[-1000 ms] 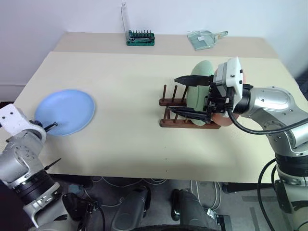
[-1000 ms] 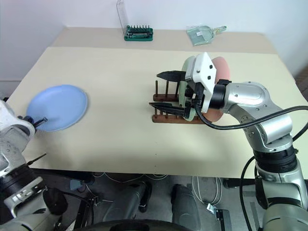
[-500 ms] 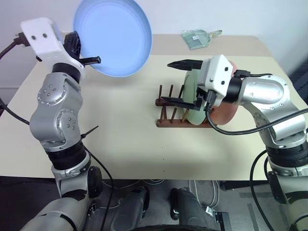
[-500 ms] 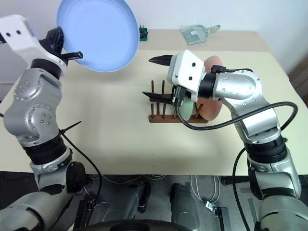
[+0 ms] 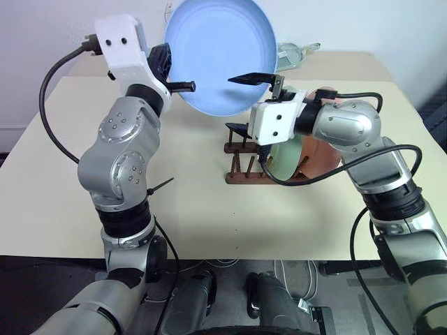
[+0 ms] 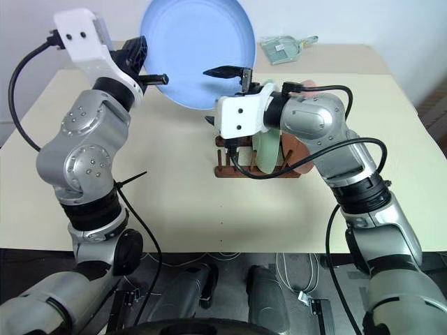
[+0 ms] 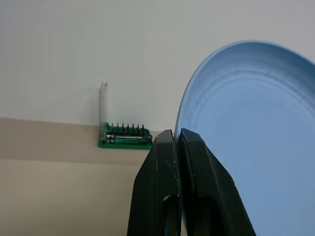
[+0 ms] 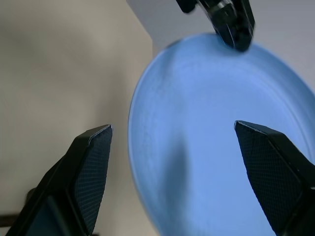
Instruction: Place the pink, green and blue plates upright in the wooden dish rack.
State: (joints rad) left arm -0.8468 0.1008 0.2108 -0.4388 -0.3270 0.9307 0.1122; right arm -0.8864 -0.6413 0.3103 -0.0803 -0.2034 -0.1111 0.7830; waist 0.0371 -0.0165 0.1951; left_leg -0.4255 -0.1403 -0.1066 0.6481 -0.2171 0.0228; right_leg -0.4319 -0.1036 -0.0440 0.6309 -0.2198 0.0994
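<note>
Pinching the rim of the blue plate, the left gripper has its two black fingers pressed tight together on the thin edge and holds the plate high in the air, almost standing up. The right gripper is just beside it with its fingers wide apart, one near the plate's lower edge and one lower down by the rack, and it holds nothing. The plate could slip, because only a tiny bit of its rim is squeezed and the rest hangs free. If it tips or swings, it could fall on the surface or knock the plates below. The right gripper could also bump the plate if it closes in the wrong spot. Under the right arm sits the wooden dish rack, with the green plate and the pink plate already standing in it, the pink one behind the green. The empty pegs are on the side nearer the left arm, so the blue plate has to come down there without hitting the green one. The right arm covers much of the rack, so I cannot tell how many slots are free. A green bit holder sits far back by the wall.
</note>
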